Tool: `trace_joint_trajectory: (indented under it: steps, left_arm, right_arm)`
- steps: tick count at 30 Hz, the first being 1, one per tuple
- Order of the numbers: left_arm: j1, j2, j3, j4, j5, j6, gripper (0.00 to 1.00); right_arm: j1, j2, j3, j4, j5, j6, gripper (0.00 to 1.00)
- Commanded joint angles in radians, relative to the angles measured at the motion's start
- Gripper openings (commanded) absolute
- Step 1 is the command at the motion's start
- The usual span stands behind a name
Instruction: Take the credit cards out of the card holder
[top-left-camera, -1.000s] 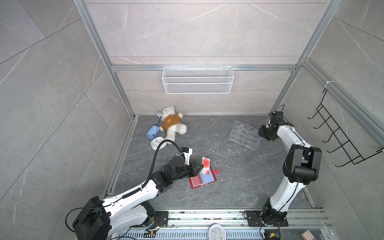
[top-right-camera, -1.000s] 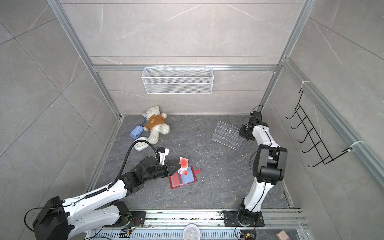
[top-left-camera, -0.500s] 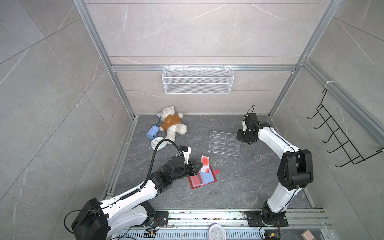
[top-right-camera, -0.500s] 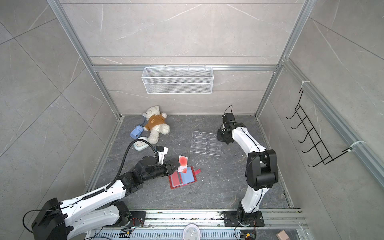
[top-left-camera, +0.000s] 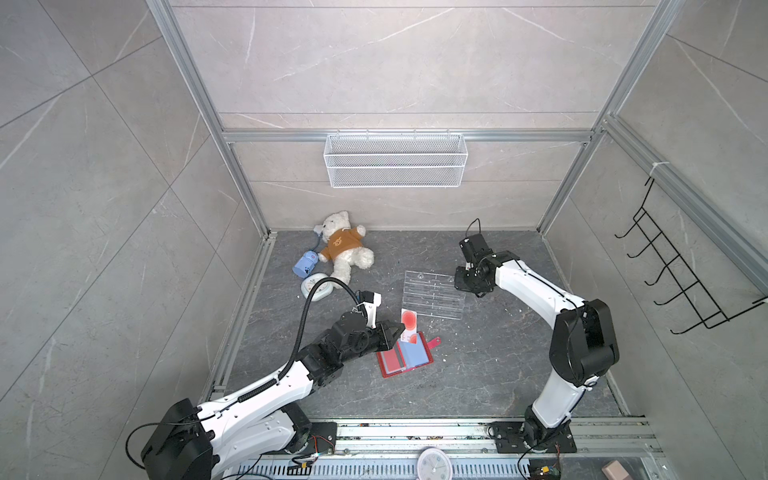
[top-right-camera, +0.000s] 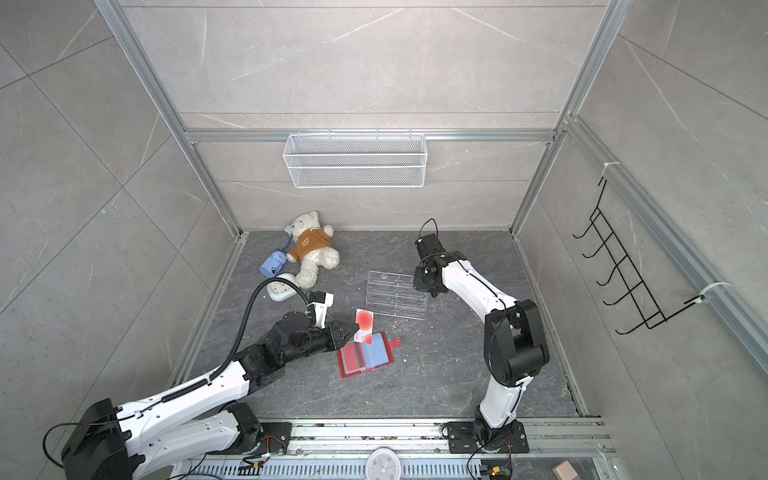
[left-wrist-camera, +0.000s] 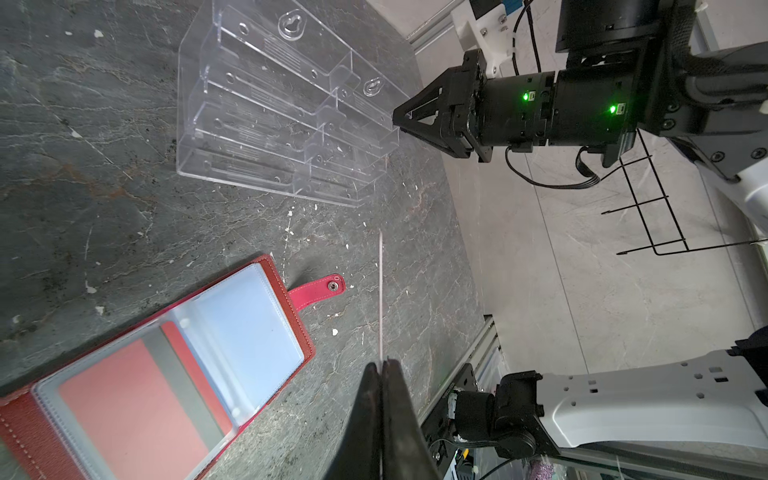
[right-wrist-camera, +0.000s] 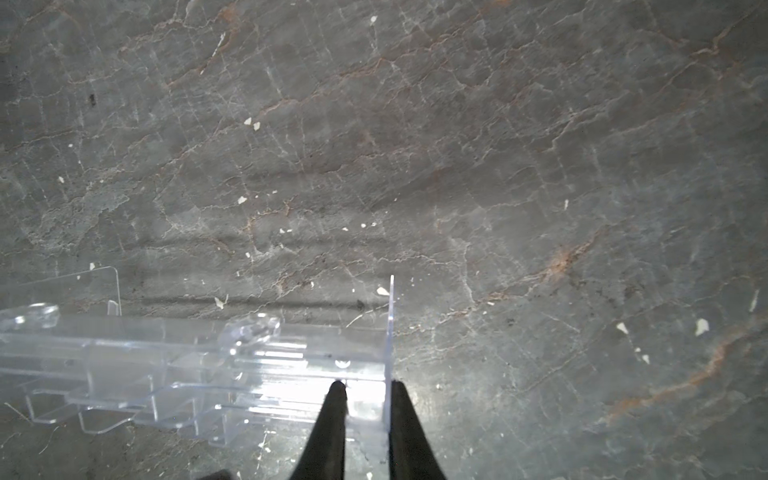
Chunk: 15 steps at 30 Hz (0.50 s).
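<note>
Within the last second we dragged the clear rack (top-left-camera: 432, 293) in towards the card holder (top-left-camera: 405, 357), our right gripper (right-wrist-camera: 365, 384) clamped narrowly on its side wall, probably so it could receive cards. Our left gripper (left-wrist-camera: 381, 363) stayed pinched shut on one credit card (top-left-camera: 409, 322), on edge just beside the holder lying open on the floor (top-left-camera: 478, 374).

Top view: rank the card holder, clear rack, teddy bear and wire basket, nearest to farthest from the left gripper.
From the left gripper:
1. card holder, just in front.
2. clear rack, behind, rightward.
3. teddy bear, back left.
4. wire basket, on back wall.
</note>
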Motion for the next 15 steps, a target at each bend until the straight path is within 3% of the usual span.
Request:
trace_joint_trajectory:
  steps: [1,9,15]
  left_arm:
    - [-0.002,-0.016,0.027,0.017,-0.015,0.029,0.00]
    - [-0.003,-0.009,0.030,0.014,-0.015,0.046,0.00]
    - [-0.002,-0.003,0.047,-0.009,-0.009,0.068,0.00]
  right_arm:
    - [0.029,-0.029,-0.016,-0.014,0.060,0.076,0.07]
    - [0.069,-0.036,-0.082,0.018,0.077,0.154,0.07]
    - [0.073,-0.046,-0.107,0.037,0.077,0.168,0.12]
